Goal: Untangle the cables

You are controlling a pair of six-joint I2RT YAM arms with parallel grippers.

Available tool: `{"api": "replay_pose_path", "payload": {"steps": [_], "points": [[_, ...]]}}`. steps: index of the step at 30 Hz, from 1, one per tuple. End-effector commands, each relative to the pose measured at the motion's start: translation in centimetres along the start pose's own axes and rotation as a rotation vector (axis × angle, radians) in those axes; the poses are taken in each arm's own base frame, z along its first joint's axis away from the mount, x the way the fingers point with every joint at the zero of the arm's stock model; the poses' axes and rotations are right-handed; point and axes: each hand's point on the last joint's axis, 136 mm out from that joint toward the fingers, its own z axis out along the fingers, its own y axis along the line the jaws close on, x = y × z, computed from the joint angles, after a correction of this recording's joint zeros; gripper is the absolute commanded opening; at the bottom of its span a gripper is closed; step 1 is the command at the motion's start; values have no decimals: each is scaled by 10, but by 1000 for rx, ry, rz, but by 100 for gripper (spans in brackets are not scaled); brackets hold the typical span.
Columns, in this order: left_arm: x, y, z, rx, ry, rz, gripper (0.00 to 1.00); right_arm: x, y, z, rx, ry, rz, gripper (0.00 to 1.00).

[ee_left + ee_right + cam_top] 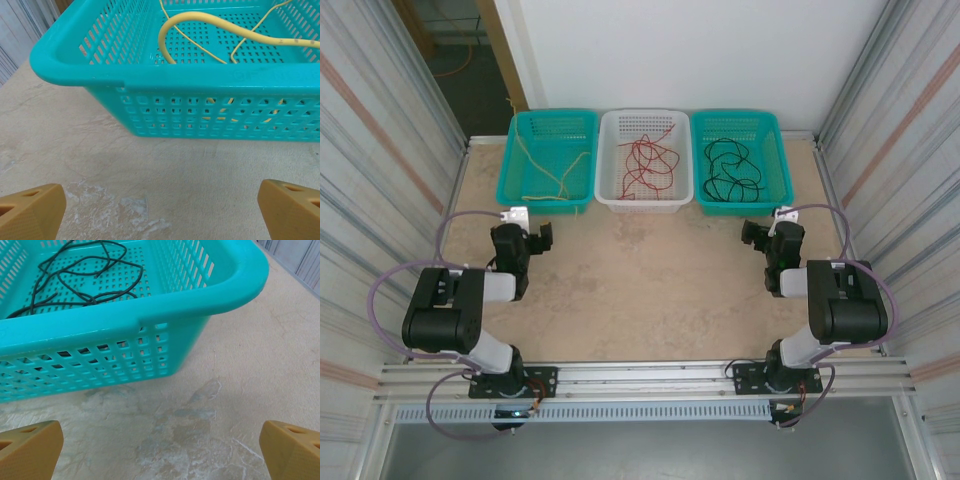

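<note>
We note the left hand (160,212) and right hand (160,452) wide open, holding nothing. The cables (642,158) look light and limp; we advise pinching one raised loop.

Left basket (100,75), right basket (200,300): teal plastic, glossy, smooth rims, perforated walls. White basket (642,206): plastic, duller.
Tabletop (150,190): matt beige, mottled like stone, scuffed pale patches.
Yellow cable (210,20): smooth rubbery sheath, slight sheen. Black cable (92,299), red cable (645,165): thin, matt.
Left end effector (161,215), right end effector (161,452): fingers matt ochre plastic.
Rail (640,375): bare brushed metal.
Walls (380,150): ribbed sheet metal, dull sheen.
</note>
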Motion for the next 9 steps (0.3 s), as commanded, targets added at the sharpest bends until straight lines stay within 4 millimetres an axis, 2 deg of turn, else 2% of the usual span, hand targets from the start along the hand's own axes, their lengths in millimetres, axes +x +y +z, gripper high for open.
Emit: {"api": "replay_pose_path", "payload": {"steps": [1, 4, 9], "points": [[-9, -1, -1, 3, -28, 9, 99, -10, 3, 2, -10, -20, -12, 99], [-9, -1, -1, 3, -29, 8, 99, -7, 11, 8, -78, 19, -20, 99], [-9, -1, -2, 3, -31, 7, 99, -9, 12, 3, -81, -7, -24, 99]]}}
